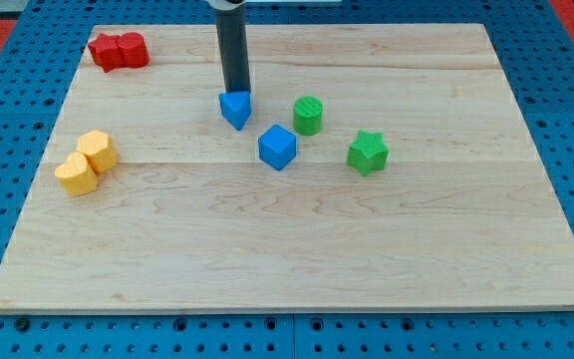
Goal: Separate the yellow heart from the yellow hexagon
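The yellow hexagon [98, 150] and the yellow heart [76, 174] sit touching each other near the board's left edge, the heart below and left of the hexagon. My tip [235, 93] is far to their right, at the view's upper middle, right behind the top of a blue pointed block [235, 109].
A blue cube [277, 147] lies right of and below my tip. A green cylinder [308, 115] and a green star [367, 152] lie further right. Two red blocks [119, 50] sit together at the top left. The wooden board [297, 249] rests on a blue pegboard.
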